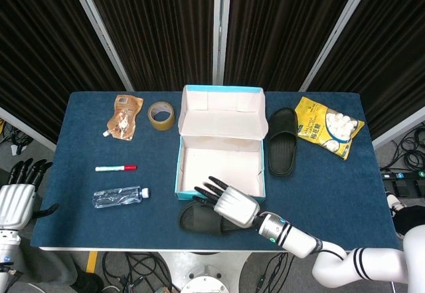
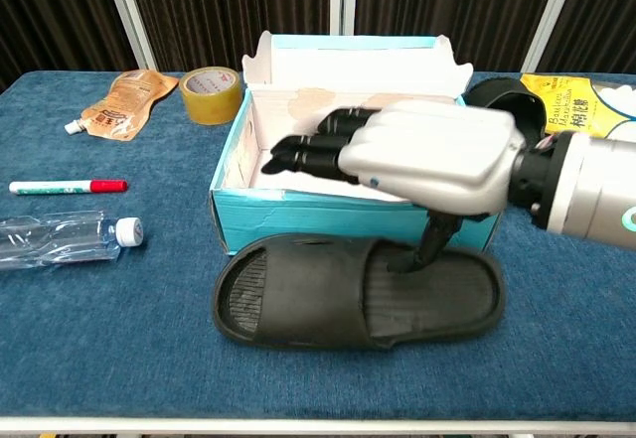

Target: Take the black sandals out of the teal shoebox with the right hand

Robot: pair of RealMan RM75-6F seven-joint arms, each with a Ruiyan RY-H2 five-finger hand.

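One black sandal [image 2: 298, 304] lies flat on the table, sole down, just in front of the teal shoebox [image 2: 298, 221]; from the head it shows at the front edge [image 1: 198, 218]. My right hand [image 2: 427, 155] hovers over it with fingers stretched out toward the box and the thumb pointing down over the sandal's open footbed. It grips nothing. The head view shows the same hand [image 1: 229, 203] at the box's [image 1: 178, 167] front wall. The box interior looks empty. The other black sandal [image 1: 282, 140] lies right of the box. My left hand [image 1: 14, 200] stays off the table's left edge, fingers apart.
Left of the box lie a tape roll [image 1: 161, 115], a brown pouch [image 1: 124, 115], a red-capped marker [image 1: 115, 168] and a plastic bottle [image 1: 119, 196]. A yellow snack bag [image 1: 329, 125] sits at the back right. The sandal is close to the table's front edge.
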